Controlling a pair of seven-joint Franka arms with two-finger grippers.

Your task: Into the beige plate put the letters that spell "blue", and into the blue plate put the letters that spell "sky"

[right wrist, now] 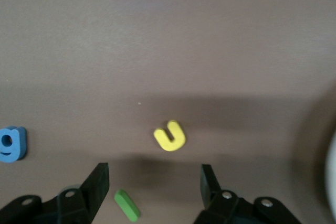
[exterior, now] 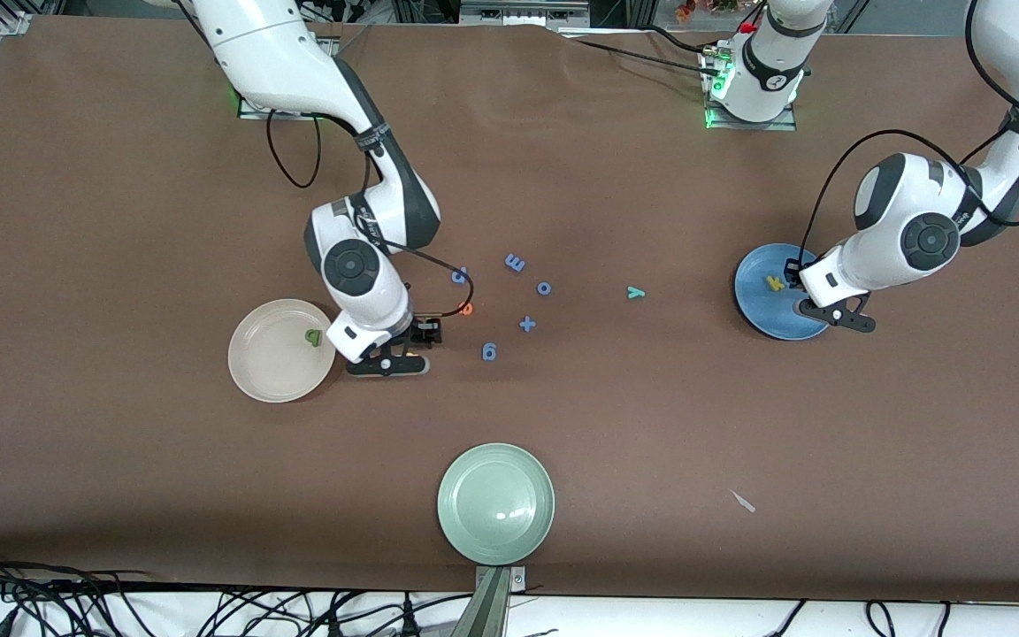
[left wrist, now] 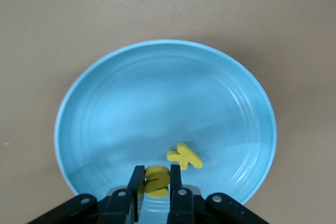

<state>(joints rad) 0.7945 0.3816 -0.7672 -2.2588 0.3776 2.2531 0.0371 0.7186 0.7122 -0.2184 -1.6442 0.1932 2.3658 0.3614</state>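
1. Done so far: dark green foam letter b (exterior: 312, 336) lies in the round cream-white plate (exterior: 255, 372); yellow foam letter k (left wrist: 184, 156) lies in the round mid-blue plate (left wrist: 105, 103).
2. Left gripper (left wrist: 156, 182) hangs low over the blue plate's rim, jaws clamped on the yellow foam letter s (left wrist: 156, 180), k just ahead of the tips. My read: s drop is imminent.
3. Left to do: teal foam letter y (exterior: 635, 292) on bare table, well apart from both grippers; orange foam letter e (exterior: 466, 308) near the right gripper.
4. Right gripper (right wrist: 155, 182) points down at the table beside the cream plate, jaws wide apart, holding nothing. Yellow foam letter u (right wrist: 170, 135) sits just ahead of the gap; thin green foam bar l (right wrist: 127, 205) lies between the jaws, toward one finger.
5. Judgement: roughly a third along.
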